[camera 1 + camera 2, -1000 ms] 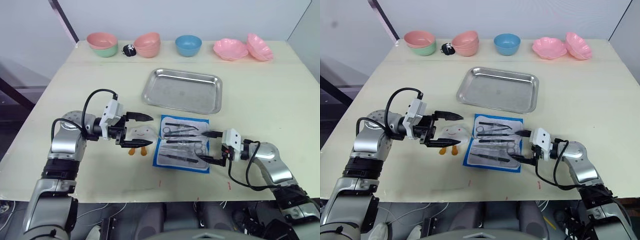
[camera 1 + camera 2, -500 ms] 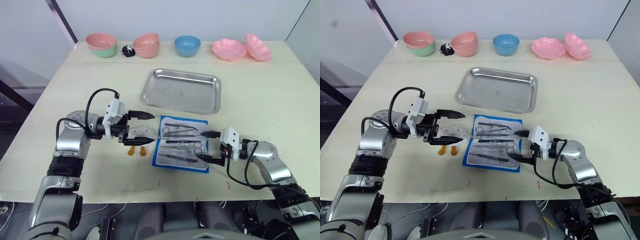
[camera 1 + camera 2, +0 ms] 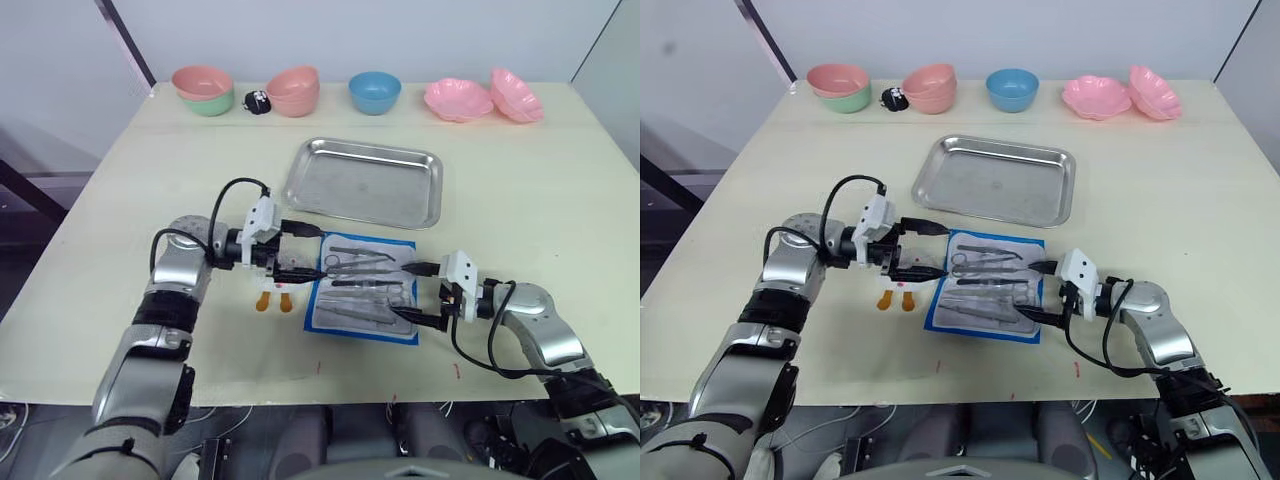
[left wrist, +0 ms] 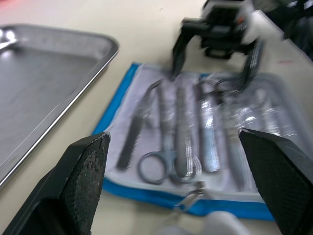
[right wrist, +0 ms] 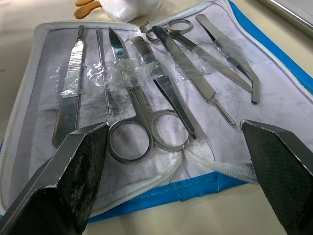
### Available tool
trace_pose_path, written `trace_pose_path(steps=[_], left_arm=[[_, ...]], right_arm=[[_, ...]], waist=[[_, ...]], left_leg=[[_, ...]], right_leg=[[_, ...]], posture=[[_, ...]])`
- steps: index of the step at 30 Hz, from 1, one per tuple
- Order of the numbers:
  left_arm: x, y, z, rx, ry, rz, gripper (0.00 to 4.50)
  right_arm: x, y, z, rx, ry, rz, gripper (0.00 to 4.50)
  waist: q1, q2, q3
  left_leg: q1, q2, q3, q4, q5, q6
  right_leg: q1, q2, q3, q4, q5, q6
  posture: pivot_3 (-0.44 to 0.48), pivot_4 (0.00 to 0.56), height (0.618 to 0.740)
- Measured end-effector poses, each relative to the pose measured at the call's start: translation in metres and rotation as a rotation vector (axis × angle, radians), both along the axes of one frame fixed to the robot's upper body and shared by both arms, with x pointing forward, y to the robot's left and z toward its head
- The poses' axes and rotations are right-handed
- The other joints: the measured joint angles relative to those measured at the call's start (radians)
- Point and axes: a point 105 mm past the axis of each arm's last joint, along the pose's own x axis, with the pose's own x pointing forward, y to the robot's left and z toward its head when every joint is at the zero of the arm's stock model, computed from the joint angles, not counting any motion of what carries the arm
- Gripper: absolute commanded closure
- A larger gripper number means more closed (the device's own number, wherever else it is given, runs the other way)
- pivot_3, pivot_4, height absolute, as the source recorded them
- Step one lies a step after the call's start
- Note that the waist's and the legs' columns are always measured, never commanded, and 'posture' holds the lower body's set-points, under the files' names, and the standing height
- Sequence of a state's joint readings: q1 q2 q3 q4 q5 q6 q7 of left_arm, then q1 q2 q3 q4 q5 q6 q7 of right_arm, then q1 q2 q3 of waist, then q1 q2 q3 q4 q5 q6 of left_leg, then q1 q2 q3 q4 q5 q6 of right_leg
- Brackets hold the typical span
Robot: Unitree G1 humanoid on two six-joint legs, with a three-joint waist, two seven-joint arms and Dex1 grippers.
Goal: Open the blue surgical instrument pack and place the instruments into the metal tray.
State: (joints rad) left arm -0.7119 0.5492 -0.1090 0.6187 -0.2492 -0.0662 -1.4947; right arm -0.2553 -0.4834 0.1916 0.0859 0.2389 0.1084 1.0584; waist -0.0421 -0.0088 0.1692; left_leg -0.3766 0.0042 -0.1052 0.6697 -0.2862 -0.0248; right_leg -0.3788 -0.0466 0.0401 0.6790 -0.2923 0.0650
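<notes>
The blue surgical instrument pack [image 3: 365,288] lies open on the table, pale lining up, just in front of the metal tray [image 3: 365,182], which holds nothing. Several silver instruments [image 5: 146,83] lie side by side in the pack: scissors, forceps and tweezers under clear straps. My left gripper [image 3: 315,252] is open at the pack's left edge, its fingers reaching over that edge. Open as well, my right gripper [image 3: 403,290] sits at the pack's right edge with its fingers [image 5: 78,166] low on either side of the instruments. In the left wrist view, the tray [image 4: 44,83] lies beside the pack [image 4: 195,147].
A white toy with orange feet [image 3: 272,298] lies under my left gripper, left of the pack. Along the far edge stand a pink bowl on a green one [image 3: 205,88], stacked pink bowls [image 3: 293,90], a blue bowl [image 3: 375,90], two pink flower-shaped dishes [image 3: 460,98] and a small black object [image 3: 258,100].
My left gripper has moved right, over the white toy, to the pack's left edge. The right arm, the pack and the tray have stayed put.
</notes>
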Motion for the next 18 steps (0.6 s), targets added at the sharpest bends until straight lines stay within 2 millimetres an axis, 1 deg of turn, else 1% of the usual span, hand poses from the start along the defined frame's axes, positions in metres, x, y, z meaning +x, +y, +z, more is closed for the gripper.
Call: trace_pose_path(steps=[3, 7, 9, 10, 12, 18], left_arm=[[0.008, -0.010, -0.002, -0.024, 0.012, 0.012, 0.04], [0.008, -0.008, -0.009, 0.001, 0.029, 0.002, 0.04], [0.008, -0.007, -0.011, 0.007, 0.037, 0.002, 0.54], [0.009, -0.006, -0.012, 0.011, 0.041, 0.006, 0.66], [0.011, -0.006, -0.013, 0.010, 0.042, 0.010, 1.39], [0.014, -0.009, -0.013, 0.014, 0.037, -0.015, 1.39]], right_arm=[[0.000, 0.001, 0.000, -0.002, -0.001, 0.002, 0.00], [-0.001, 0.002, 0.000, -0.003, -0.004, -0.002, 0.00], [0.000, 0.001, 0.000, -0.004, -0.005, -0.004, 0.00], [0.000, 0.001, 0.000, -0.004, -0.005, -0.005, 0.00], [0.000, 0.002, 0.000, -0.004, -0.006, -0.006, 0.00], [-0.001, 0.002, 0.000, -0.005, -0.008, -0.005, 0.00]], waist=[[-0.002, 0.000, 0.000], [-0.004, 0.000, 0.000], [-0.002, 0.000, 0.000], [-0.002, 0.000, 0.000], [-0.002, 0.000, 0.000], [-0.003, 0.000, 0.000]], left_leg=[[0.000, 0.000, 0.000, 0.000, 0.000, 0.000], [0.000, 0.000, 0.000, 0.000, 0.000, 0.000], [0.000, 0.000, 0.000, 0.000, 0.000, 0.000], [0.000, 0.000, 0.000, 0.000, 0.000, 0.000], [0.000, 0.000, -0.001, 0.000, 0.000, 0.000], [0.000, 0.000, -0.001, 0.000, 0.000, 0.000]], right_leg=[[0.000, 0.000, 0.000, 0.000, 0.000, 0.000], [0.000, 0.000, 0.000, 0.000, 0.000, 0.000], [0.000, 0.000, 0.000, 0.000, 0.000, 0.000], [0.000, 0.000, 0.000, 0.000, 0.000, 0.000], [0.000, 0.000, 0.000, 0.000, 0.000, 0.000], [0.000, 0.000, 0.000, 0.000, 0.000, 0.000]], posture=[[0.000, 0.150, 0.740], [0.000, 0.150, 0.740], [0.000, 0.150, 0.740], [0.000, 0.150, 0.740], [0.000, 0.150, 0.740], [0.000, 0.150, 0.740]])
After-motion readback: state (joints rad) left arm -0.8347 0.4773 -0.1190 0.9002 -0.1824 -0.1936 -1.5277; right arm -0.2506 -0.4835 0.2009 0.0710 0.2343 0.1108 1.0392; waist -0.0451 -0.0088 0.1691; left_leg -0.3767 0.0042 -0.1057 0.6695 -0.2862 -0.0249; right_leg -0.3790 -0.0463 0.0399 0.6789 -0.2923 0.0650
